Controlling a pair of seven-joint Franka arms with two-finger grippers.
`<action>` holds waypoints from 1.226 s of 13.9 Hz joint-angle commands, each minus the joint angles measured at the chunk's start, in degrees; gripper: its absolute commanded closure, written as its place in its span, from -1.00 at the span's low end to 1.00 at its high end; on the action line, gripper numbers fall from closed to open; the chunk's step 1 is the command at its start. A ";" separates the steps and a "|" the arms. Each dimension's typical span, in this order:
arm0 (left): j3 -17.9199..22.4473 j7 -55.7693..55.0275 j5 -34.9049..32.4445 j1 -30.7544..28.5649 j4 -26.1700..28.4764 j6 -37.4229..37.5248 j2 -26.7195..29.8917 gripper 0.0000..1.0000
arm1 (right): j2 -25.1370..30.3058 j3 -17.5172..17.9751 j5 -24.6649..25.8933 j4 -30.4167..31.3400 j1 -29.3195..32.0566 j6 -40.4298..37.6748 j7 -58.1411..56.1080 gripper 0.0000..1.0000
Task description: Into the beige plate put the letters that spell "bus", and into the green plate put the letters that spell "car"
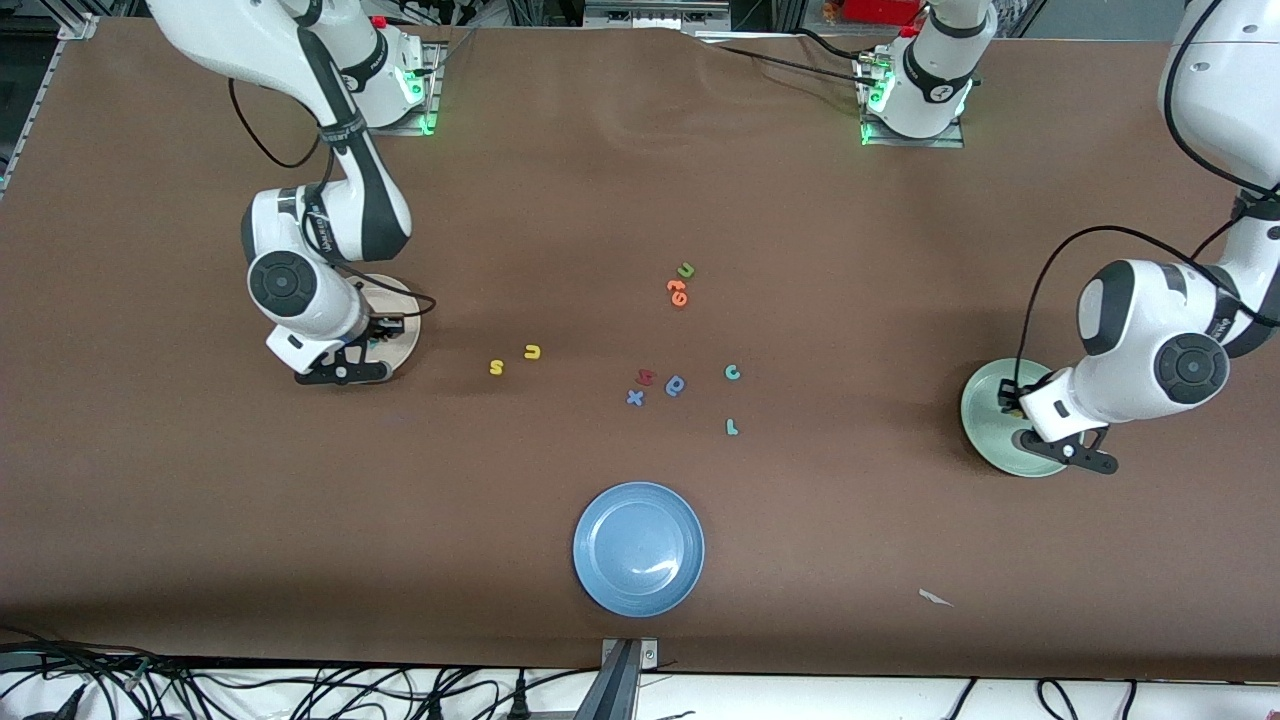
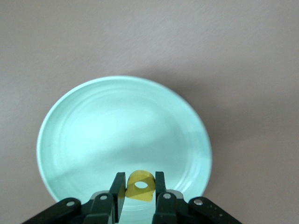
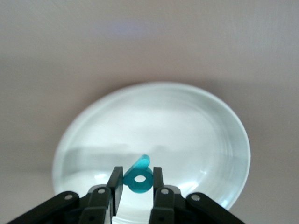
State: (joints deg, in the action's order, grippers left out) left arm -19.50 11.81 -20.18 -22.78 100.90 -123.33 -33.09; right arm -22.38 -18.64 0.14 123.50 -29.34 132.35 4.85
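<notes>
My left gripper point(image 2: 140, 187) is shut on the yellow "a" point(image 2: 139, 192) and holds it low over the green plate point(image 2: 117, 126), which lies at the left arm's end of the table point(image 1: 985, 425). The right gripper point(image 3: 138, 181) is shut on the teal "b" point(image 3: 138, 179) just above the beige plate point(image 3: 154, 121), at the right arm's end point(image 1: 402, 296). On the table between the plates lie the yellow "s" point(image 1: 496, 368), the yellow "u" point(image 1: 532, 351), the teal "c" point(image 1: 732, 372) and the teal "r" point(image 1: 731, 427).
A blue plate point(image 1: 638, 548) sits near the front camera at mid-table. Other loose letters lie mid-table: a green "u" point(image 1: 686, 270), orange letters point(image 1: 678, 292), a red one point(image 1: 645, 377), a blue round-bowled one point(image 1: 676, 385) and a blue "x" point(image 1: 634, 398).
</notes>
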 commanded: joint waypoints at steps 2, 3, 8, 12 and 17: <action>-0.89 0.06 -4.43 -0.60 0.00 -0.50 -1.45 -1.00 | 2.25 0.01 -0.14 1.59 -0.63 1.43 -0.46 -0.99; -1.24 -0.64 -3.82 -0.17 -0.09 -0.42 -1.10 -1.00 | 3.30 0.18 -0.31 -0.08 -0.72 -0.06 0.15 -0.99; -4.66 -16.06 2.42 7.46 -1.15 0.02 -1.01 -1.00 | -0.89 6.50 -1.63 -10.79 -1.07 -0.87 15.59 -0.96; -4.76 -34.27 6.37 17.75 -1.23 -0.50 -1.62 -1.00 | -8.90 11.60 -5.66 -17.32 -1.68 2.28 22.99 -0.17; -4.67 -50.71 7.26 27.07 -0.36 -10.06 -4.61 -0.99 | -12.07 11.79 -6.20 -16.44 -3.18 7.57 23.80 0.10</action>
State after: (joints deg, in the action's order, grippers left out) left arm -24.80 -33.94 -14.25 1.48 100.52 -129.81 -36.13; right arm -33.99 -6.70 -5.05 108.28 -32.01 139.39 28.28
